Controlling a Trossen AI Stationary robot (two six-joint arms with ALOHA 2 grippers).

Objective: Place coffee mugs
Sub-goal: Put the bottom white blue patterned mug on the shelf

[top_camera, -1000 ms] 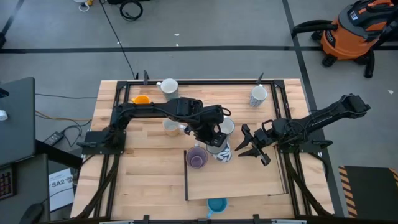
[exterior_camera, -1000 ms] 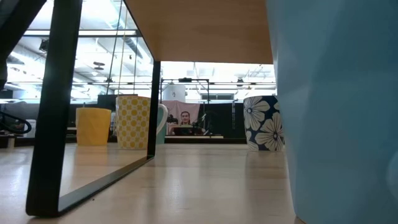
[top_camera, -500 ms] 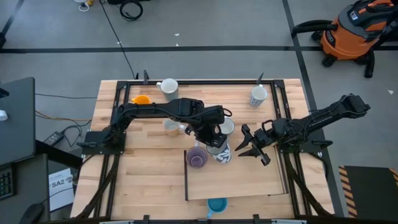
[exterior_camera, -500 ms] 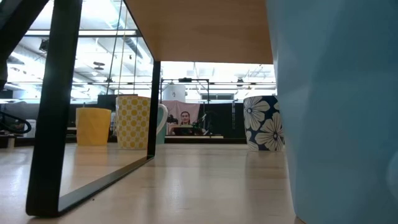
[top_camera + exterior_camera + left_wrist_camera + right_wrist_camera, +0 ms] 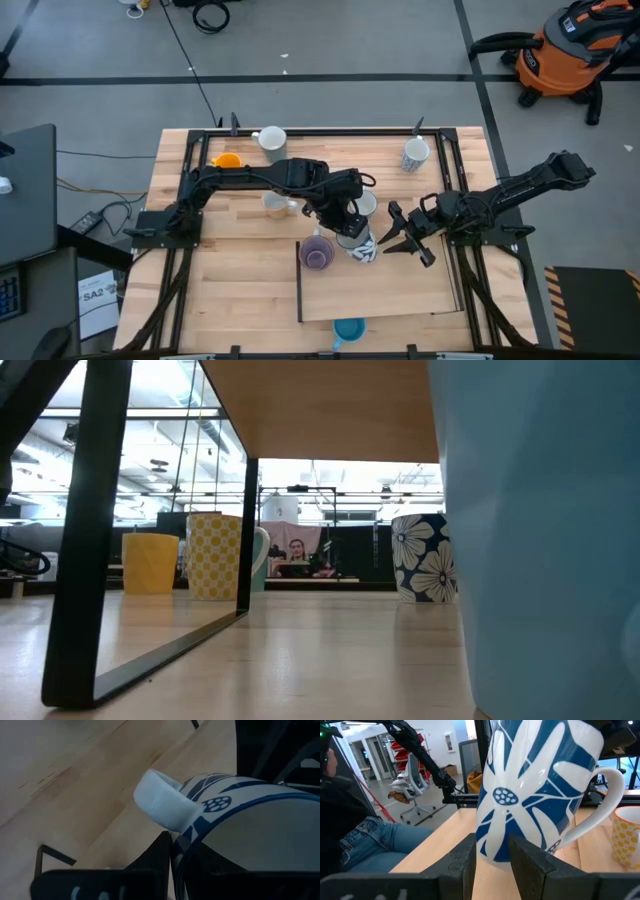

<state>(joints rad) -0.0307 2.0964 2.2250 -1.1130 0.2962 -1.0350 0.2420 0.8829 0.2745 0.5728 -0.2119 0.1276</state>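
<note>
A white coffee mug with blue flowers [image 5: 362, 248] hangs tilted over the far edge of the raised wooden board [image 5: 400, 290], with my left gripper [image 5: 350, 232] shut on it. A purple mug [image 5: 318, 253] stands at the board's far left corner. My right gripper [image 5: 388, 238] stands open and level just right of the flowered mug [image 5: 535, 785]; I see no touch. On the table stand a white mug [image 5: 272, 138], an orange mug [image 5: 228, 160], a cream mug [image 5: 275, 203], a white mug [image 5: 366, 204], another flowered mug [image 5: 415, 153] and a blue mug [image 5: 348, 328]. My left gripper holds the flowered mug by its rim [image 5: 181, 851], right beside the white handle [image 5: 162, 800]. One finger [image 5: 159, 855] is outside the wall and the other inside the mug. The fingers come slanting down from the table's left. The mug is tilted and clear of the board.
The board stands on black legs [image 5: 95, 530] above the table. Beneath it the low view shows the yellow mug [image 5: 150, 563], a yellow checked mug [image 5: 215, 555] and a flowered mug [image 5: 420, 557]; the blue mug [image 5: 540, 540] fills its right side. A person [image 5: 350, 820] sits beyond the table.
</note>
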